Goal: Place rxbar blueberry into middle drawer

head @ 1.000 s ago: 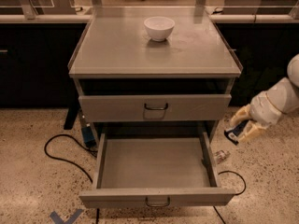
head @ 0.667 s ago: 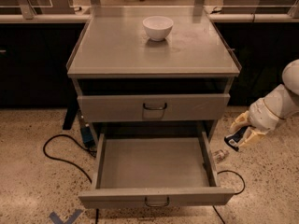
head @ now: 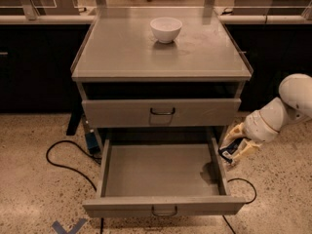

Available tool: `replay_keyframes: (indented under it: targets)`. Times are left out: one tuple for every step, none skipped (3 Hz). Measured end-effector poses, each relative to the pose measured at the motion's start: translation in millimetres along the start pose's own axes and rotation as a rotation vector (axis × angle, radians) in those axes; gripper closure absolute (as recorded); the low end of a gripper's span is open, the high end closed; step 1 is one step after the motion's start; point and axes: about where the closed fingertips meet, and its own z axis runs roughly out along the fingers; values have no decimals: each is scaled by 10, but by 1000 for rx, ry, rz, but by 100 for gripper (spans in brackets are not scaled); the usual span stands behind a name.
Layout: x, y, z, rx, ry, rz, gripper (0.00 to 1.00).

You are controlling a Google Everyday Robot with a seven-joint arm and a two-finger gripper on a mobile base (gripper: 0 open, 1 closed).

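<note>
The middle drawer [head: 161,206] is pulled wide open below the shut drawer front [head: 161,112], and its grey bottom is bare. My gripper [head: 233,147] hangs just outside the drawer's right wall, at about rim height. It is shut on the rxbar blueberry [head: 229,153], a small dark blue bar with pale marks held between the pale fingers. The white arm [head: 282,108] reaches in from the right edge of the view.
A white bowl [head: 165,29] stands at the back of the grey cabinet top [head: 122,52]. Black cables [head: 63,162] lie on the speckled floor left of the cabinet, and another cable [head: 246,191] to its right. Dark counters stand behind.
My gripper with the bar has drifted a little to the left, closer to the open drawer's right wall. The drawers and bowl have not moved.
</note>
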Motion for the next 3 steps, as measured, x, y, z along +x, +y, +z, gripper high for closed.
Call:
replay_keyframes:
  targets:
    - [-477, 61, 410, 33, -165, 21, 100]
    - [-474, 61, 410, 33, -164, 21, 100]
    - [-548, 123, 736, 27, -221, 38, 100]
